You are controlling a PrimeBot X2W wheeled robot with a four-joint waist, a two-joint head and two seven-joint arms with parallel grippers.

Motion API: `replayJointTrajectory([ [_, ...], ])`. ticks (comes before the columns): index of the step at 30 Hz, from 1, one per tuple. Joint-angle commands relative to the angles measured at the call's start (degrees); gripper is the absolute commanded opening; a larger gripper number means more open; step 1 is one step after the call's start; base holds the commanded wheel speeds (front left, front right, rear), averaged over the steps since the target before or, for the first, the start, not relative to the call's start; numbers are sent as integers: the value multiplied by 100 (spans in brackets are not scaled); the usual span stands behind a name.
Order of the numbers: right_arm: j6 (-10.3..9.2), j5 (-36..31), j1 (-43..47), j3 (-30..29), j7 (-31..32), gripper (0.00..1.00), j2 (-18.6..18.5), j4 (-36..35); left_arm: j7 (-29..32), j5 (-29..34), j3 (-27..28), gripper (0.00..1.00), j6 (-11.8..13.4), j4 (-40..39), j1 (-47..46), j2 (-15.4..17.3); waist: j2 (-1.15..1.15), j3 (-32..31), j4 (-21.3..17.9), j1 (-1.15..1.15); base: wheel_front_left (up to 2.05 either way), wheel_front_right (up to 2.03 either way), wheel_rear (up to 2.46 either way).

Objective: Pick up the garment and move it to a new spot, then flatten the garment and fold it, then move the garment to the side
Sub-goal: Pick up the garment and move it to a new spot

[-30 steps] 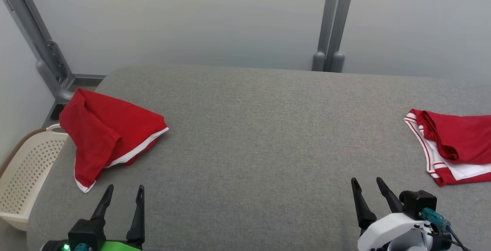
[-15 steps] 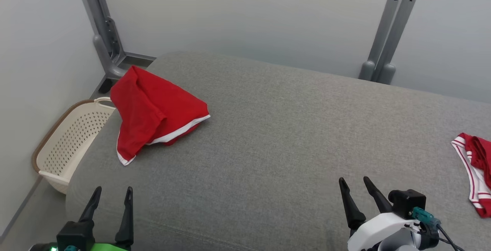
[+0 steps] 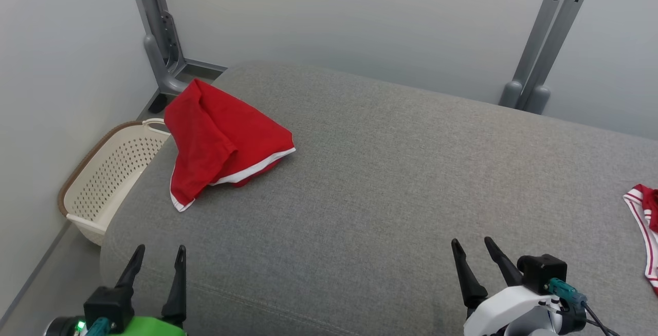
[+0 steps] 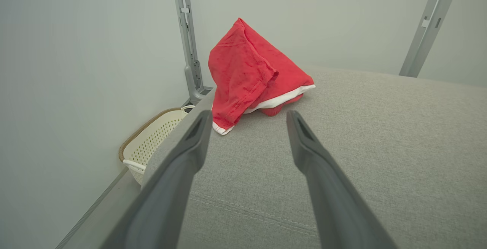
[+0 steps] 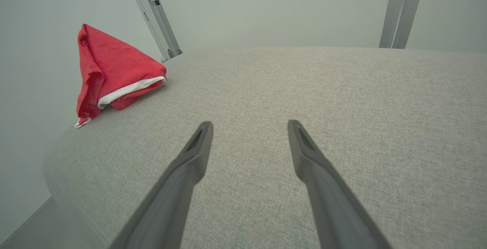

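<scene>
The garment lies bunched at the far left corner of the grey cushion. My view has swung toward it, so I think picking it up comes next. My left gripper and right gripper are spread wide and hold nothing.

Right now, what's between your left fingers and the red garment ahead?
Just bare grey cushion, seen in the left wrist view between left fingers and red garment.

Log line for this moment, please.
stage: pick-up not begun | left hand: open, empty, short of red garment | right hand: open, empty, over grey cushion | cream basket: floor, left of cushion | striped red garment: far right
</scene>
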Motion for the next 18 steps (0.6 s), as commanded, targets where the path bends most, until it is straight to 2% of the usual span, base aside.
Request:
replayJointTrajectory([
  [1,-8,-65,-14,0,-31,100,-20,-30,76,-41,-41,100,-47,92,-257,-7,0,16,-10,0,0,0,0],
  [4,-8,-138,3,11,17,100,-20,-77,248,-57,-150,100,-103,327,-547,4,0,48,-29,0,0,0,0],
  [8,-8,-335,26,29,221,100,-19,-297,907,-232,-308,100,-178,1071,-1372,-60,0,195,-138,0,0,0,0],
  [13,-8,-700,-128,38,630,100,-23,-919,1589,-446,-275,100,-210,1976,-2560,-101,0,735,-478,0,0,0,0],
  [18,-8,-984,-117,-3,1075,100,-21,-1620,2396,-656,-197,100,-131,2713,-3634,-117,0,1282,-733,0,0,0,0],
])
